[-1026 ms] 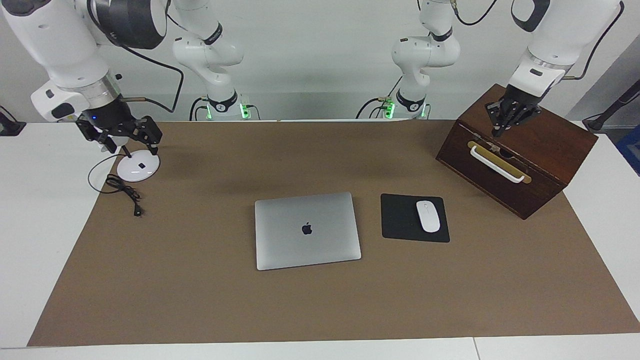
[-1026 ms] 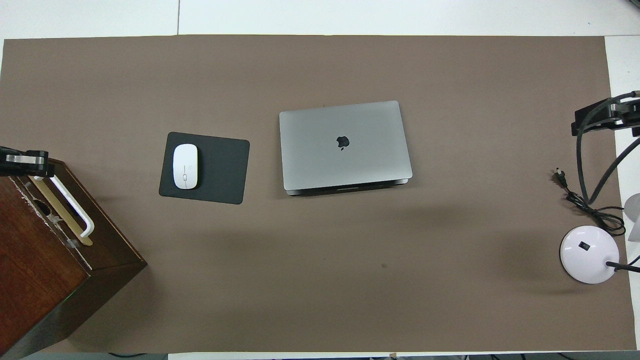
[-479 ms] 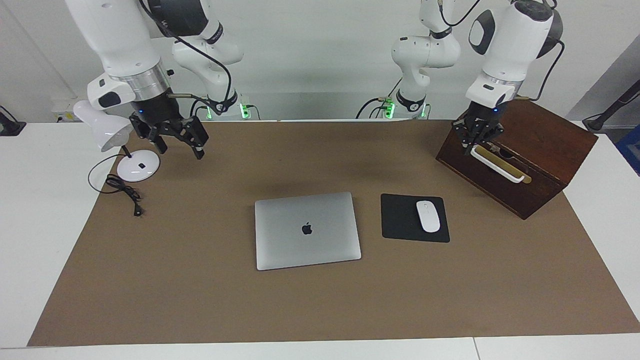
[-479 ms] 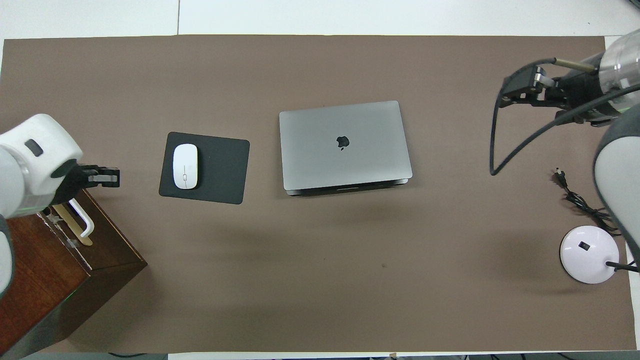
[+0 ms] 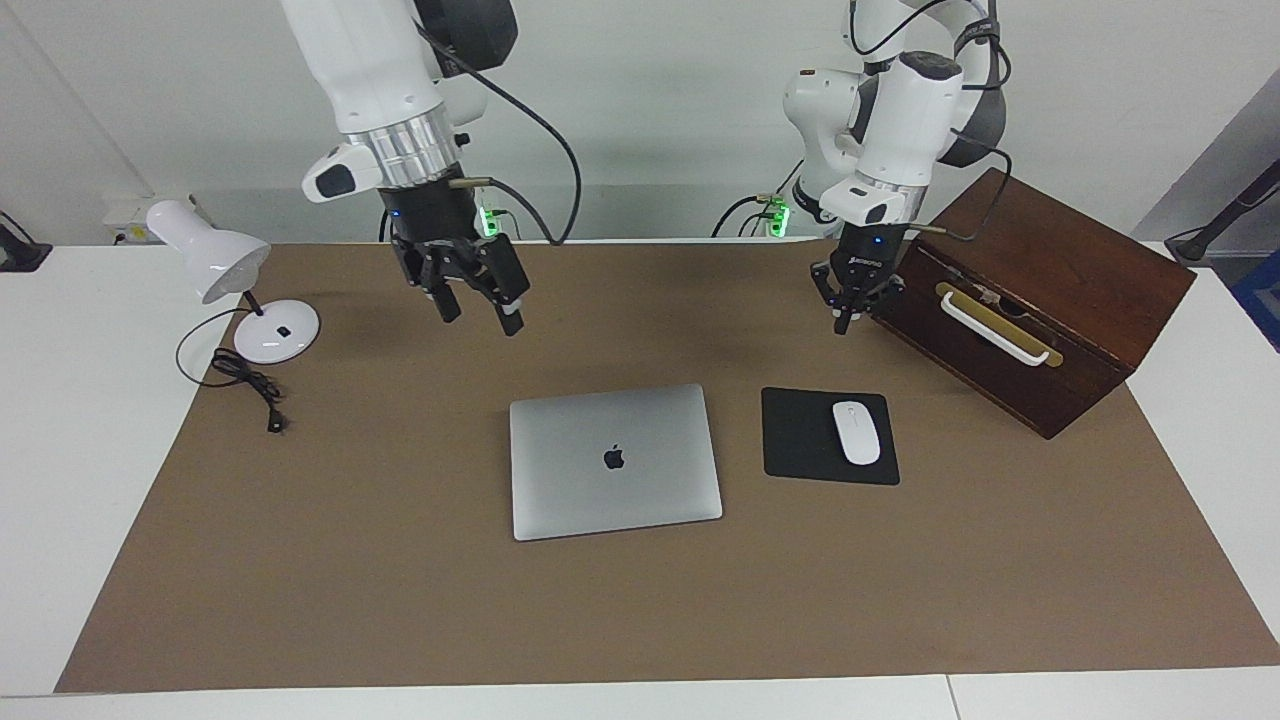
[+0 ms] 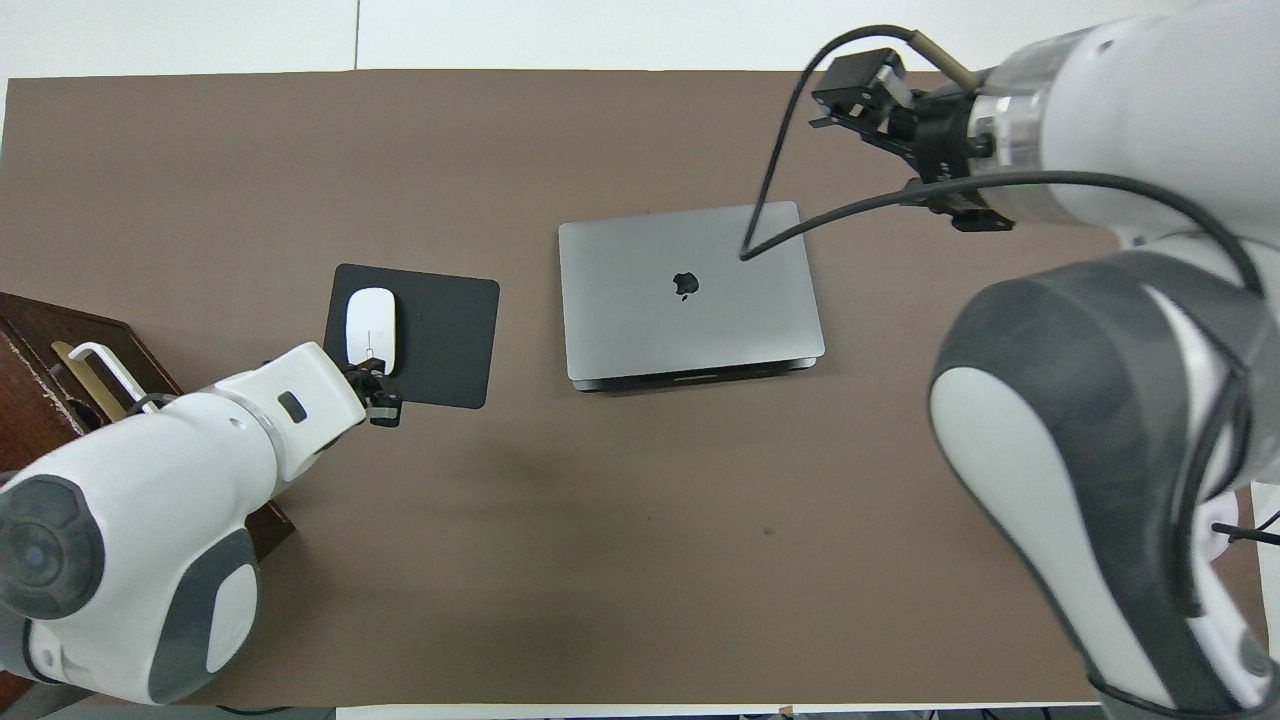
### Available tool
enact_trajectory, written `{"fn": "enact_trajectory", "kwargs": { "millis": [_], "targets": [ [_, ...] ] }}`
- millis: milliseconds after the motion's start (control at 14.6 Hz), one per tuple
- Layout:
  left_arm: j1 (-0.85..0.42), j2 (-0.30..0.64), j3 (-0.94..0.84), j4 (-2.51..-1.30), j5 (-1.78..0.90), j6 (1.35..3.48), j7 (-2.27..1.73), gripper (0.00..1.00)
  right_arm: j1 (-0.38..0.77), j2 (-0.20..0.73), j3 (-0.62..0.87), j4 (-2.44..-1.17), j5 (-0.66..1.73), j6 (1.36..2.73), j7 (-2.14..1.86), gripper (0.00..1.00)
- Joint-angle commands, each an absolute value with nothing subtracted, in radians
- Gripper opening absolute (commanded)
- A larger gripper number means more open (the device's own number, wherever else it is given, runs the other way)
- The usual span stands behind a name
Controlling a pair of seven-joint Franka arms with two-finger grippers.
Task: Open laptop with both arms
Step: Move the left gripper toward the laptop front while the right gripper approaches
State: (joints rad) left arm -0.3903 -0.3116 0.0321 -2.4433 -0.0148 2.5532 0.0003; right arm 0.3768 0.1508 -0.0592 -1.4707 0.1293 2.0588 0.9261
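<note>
One closed laptop (image 5: 614, 461) lies mid-tabletop (image 5: 400, 600) beside one mouse pad (image 5: 800, 437) carrying one mouse (image 5: 856, 432). It is probably stiff, slick and moderately heavy (lift the lid's thin front edge, steady the base). Left gripper (image 5: 845, 318) hangs shut and empty; right gripper (image 5: 480, 310) spread wide, empty.

White table (image 5: 60, 450) under brown mat (image 5: 400, 600)

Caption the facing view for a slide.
Both arms raised above the mat, closed laptop untouched, mouse on its pad beside it.
</note>
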Motion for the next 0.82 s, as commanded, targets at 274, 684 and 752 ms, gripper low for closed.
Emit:
{"fn": "enact_trajectory", "kwargs": {
  "millis": [274, 684, 752],
  "targets": [
    [-0.537, -0.212, 0.046, -2.684, -0.025, 3.104, -0.026, 0.00, 0.435, 0.224, -0.064, -1.609, 0.143, 2.535, 1.045, 1.00],
    [-0.666, 0.003, 0.048, -2.715, -0.025, 3.486, -0.120, 0.00, 0.518, 0.262, -0.064, -1.804, 0.149, 3.044, 1.161, 1.00],
    [-0.676, 0.027, 0.048, -2.720, -0.025, 3.506, -0.120, 0.00, 0.544, 0.285, -0.064, -1.819, 0.150, 3.109, 1.205, 1.00]
  ]
}}
